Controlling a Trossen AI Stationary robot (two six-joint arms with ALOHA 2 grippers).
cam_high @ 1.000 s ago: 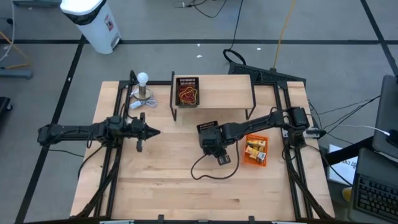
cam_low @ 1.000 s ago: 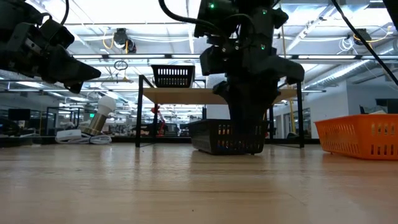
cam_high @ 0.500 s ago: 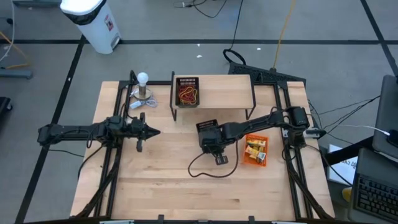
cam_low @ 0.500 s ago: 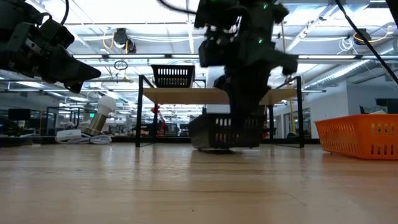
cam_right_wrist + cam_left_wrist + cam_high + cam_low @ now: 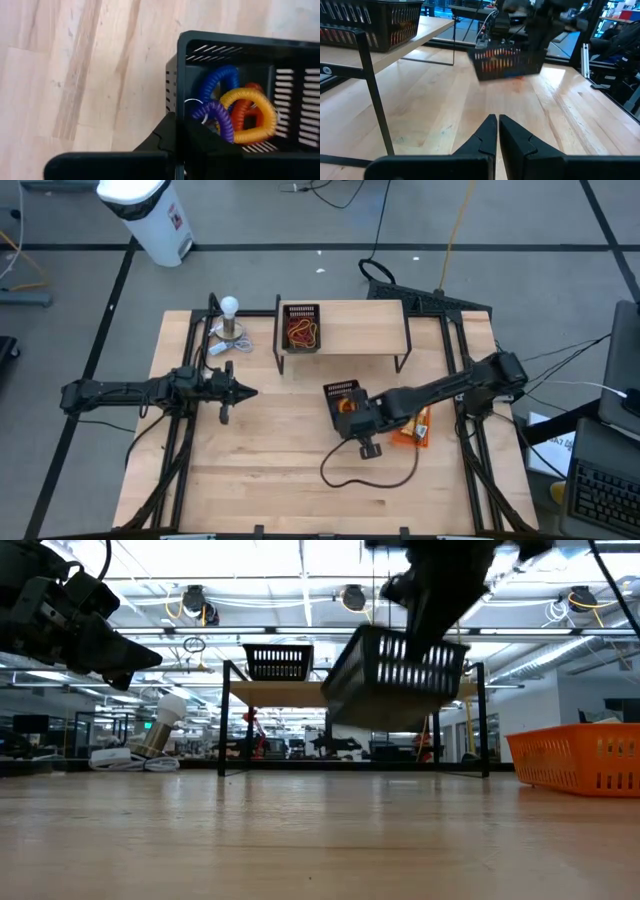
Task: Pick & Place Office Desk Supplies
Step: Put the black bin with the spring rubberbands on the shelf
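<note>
Since the earlier frame your right gripper (image 5: 352, 414) lifted the black basket (image 5: 393, 675) off the table, jaws clenched on its wall, coiled loops (image 5: 235, 110) inside. Left gripper (image 5: 497, 131) waited closed. You were mid-carry; next came a level set-down.

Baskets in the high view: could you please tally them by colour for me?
Black baskets: 2 (shelf basket, raised basket)
Orange basket: 1
Total: 3
</note>
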